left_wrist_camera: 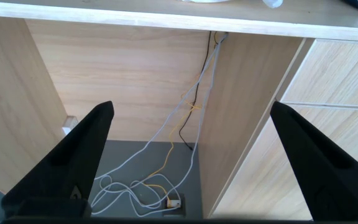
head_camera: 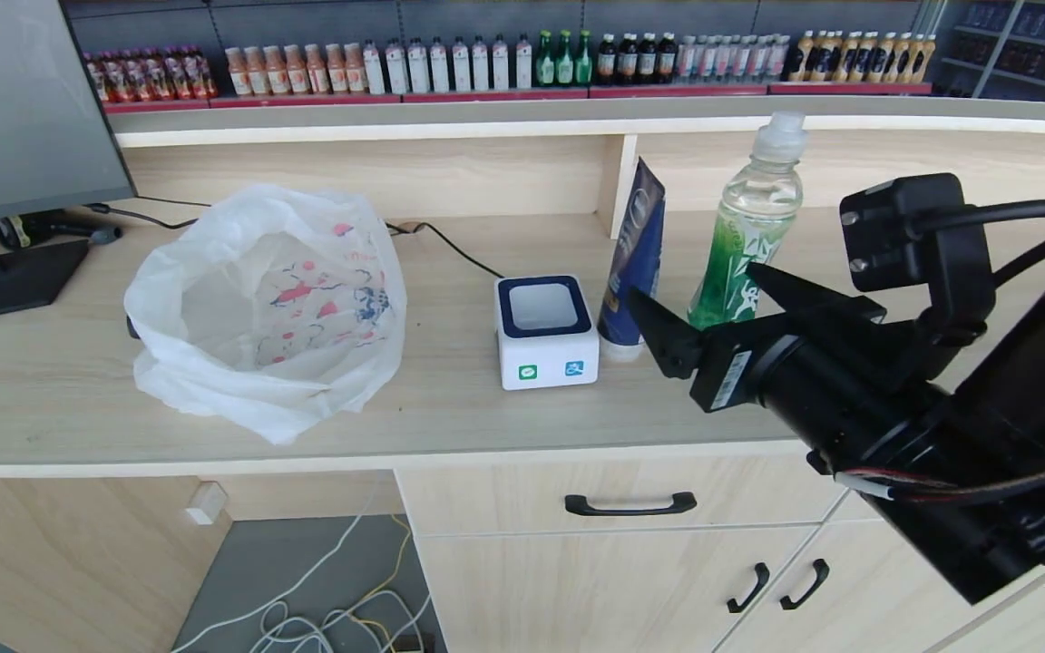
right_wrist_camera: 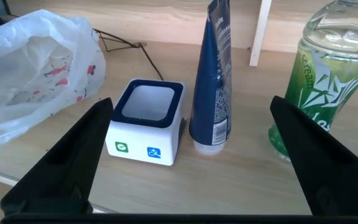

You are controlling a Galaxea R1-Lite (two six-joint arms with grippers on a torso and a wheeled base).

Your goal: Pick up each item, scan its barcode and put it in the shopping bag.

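Note:
A dark blue tube (head_camera: 634, 263) (right_wrist_camera: 214, 81) stands cap-down on the wooden counter, just right of the white scanner box (head_camera: 545, 330) (right_wrist_camera: 146, 121). To the tube's right stands a clear bottle with a green label (head_camera: 747, 231) (right_wrist_camera: 325, 81). An open white plastic shopping bag (head_camera: 268, 304) (right_wrist_camera: 33, 59) lies at the counter's left. My right gripper (head_camera: 717, 304) (right_wrist_camera: 191, 168) hangs open near the counter's front edge, just in front of the tube and bottle, touching neither. My left gripper (left_wrist_camera: 191, 165) is open below the counter, facing the recess with cables.
A monitor on a black stand (head_camera: 5, 136) occupies the counter's far left. A black cable (head_camera: 450, 245) runs behind the scanner. Drawers with black handles (head_camera: 629, 504) sit under the counter. Loose cables (left_wrist_camera: 148, 183) lie on the floor in the recess. Shelves of bottles (head_camera: 504, 63) line the back.

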